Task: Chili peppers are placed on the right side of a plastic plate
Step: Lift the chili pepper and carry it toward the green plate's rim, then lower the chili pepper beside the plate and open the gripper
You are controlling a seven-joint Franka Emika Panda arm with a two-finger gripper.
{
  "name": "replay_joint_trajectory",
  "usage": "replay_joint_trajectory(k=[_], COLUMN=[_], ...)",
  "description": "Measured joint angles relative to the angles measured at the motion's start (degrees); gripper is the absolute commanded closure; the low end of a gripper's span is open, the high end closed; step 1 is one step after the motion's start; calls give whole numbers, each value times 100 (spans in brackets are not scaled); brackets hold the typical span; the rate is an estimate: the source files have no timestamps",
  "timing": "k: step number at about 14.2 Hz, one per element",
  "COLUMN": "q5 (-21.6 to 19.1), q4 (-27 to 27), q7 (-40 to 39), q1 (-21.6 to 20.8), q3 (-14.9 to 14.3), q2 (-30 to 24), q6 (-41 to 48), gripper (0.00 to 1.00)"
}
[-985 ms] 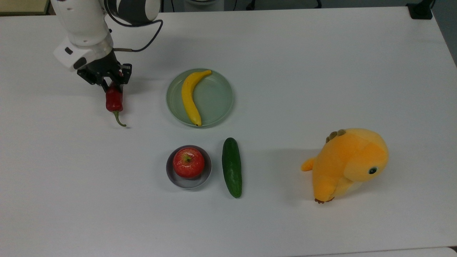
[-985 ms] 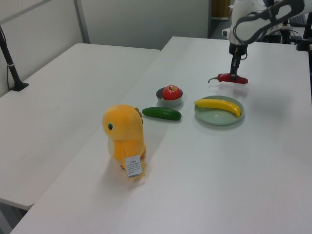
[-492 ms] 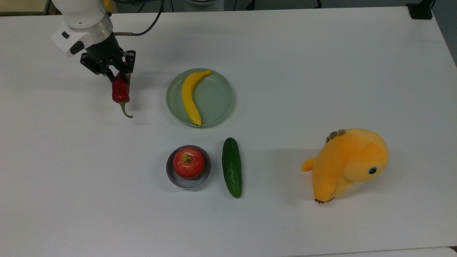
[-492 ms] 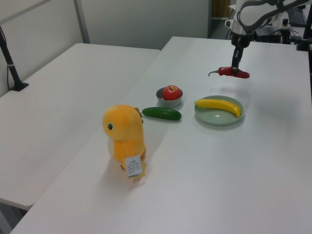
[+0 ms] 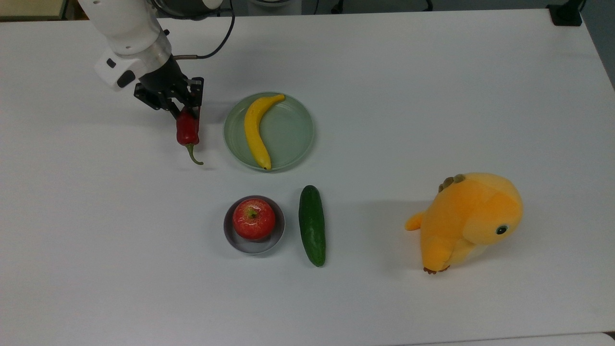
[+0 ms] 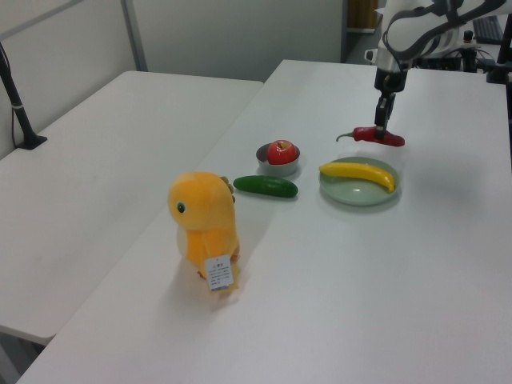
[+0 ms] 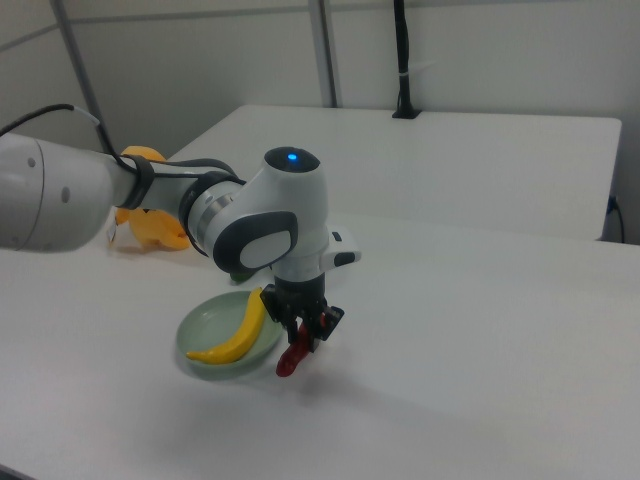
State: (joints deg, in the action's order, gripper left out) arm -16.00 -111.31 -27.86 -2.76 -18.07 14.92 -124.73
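Note:
The dark red chili (image 5: 187, 131) with its curved green stem hangs in my gripper (image 5: 188, 113), which is shut around its middle. It hovers a little above the table, just off the pale green plate (image 5: 288, 132) on the top view's left. A banana (image 5: 256, 129) lies across the plate's left half in the top view. In the left view the chili (image 6: 379, 136) hangs just behind the plate (image 6: 358, 193), and in the right view the chili (image 7: 294, 354) sits just right of the plate (image 7: 206, 334).
A grey bowl (image 5: 277, 235) holding a red apple (image 5: 253, 218) stands below the plate in the top view, with a dark green cucumber (image 5: 312, 225) to its right. An orange plush toy (image 5: 468, 220) sits at the top view's right. The white table (image 5: 432, 96) spreads wide around them.
The gripper has carried the chili toward the top view's right, close to the plate's edge. Nothing else has moved.

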Motion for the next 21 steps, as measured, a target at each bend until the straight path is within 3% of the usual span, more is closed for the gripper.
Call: replay_joint_trajectory(k=[3, 5, 7, 9, 11, 21], q5=[0, -1, -1, -1, -1, -1], q4=[-15, -15, -15, -15, -15, 182], q7=[-34, -37, -37, -38, -43, 11], q1=[-1, -1, -1, -1, -1, 0], q3=[60, 121, 153, 156, 156, 156], q2=[124, 172, 198, 204, 204, 43], q6=[0, -13, -32, -34, -34, -36], gripper=[99, 90, 61, 20, 0, 0])
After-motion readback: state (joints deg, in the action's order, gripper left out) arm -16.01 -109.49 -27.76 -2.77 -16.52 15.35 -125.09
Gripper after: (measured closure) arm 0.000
